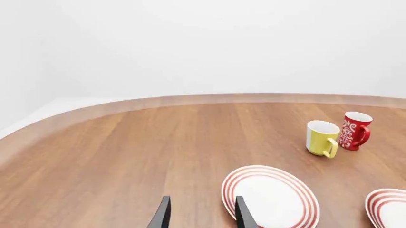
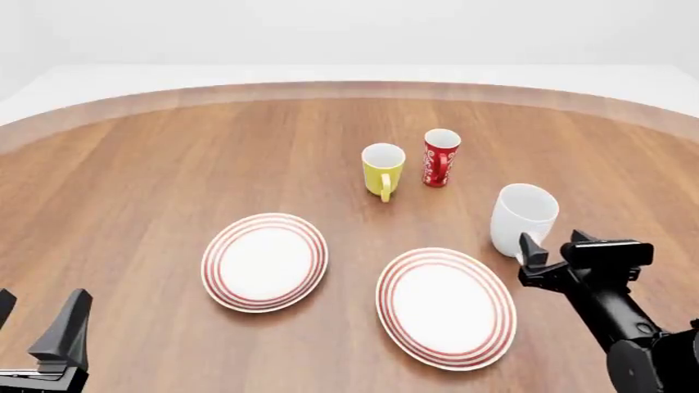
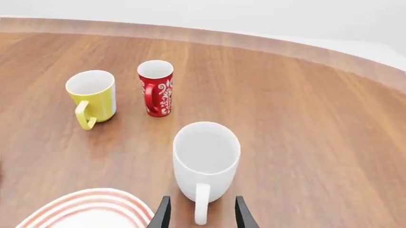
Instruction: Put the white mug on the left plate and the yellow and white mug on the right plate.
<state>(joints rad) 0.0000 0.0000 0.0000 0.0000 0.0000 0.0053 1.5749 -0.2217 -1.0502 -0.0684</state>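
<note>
In the front view, the left plate (image 2: 264, 262) and the right plate (image 2: 446, 306) are seen lying flat on the wooden bench (image 2: 142, 164), near each other but apart, with bare wood between their ringed rims. The yellow and white mug (image 2: 382, 169) is set upright farther back, just beside a red cup (image 2: 440, 158), and the white mug (image 2: 523, 216) is placed upright beyond the right plate's far right rim. The right hand (image 2: 552, 260) is held just in front of that mug; its opening is hard to judge from here. The left hand (image 2: 38, 332) is kept low at the near left corner, well apart from everything, with wide open wood ahead of it up to the bench's curved far edge. In the left wrist view, the left hand (image 1: 201, 213) is shown with its dark fingers (image 1: 161, 214) spread and nothing between them, the left plate (image 1: 269, 197) lying just beside one tip. In the right wrist view, the right hand (image 3: 201, 213) is seen parted, its fingers (image 3: 241, 213) set either side of the white mug's (image 3: 206, 159) handle, apparently without touching it.
</note>
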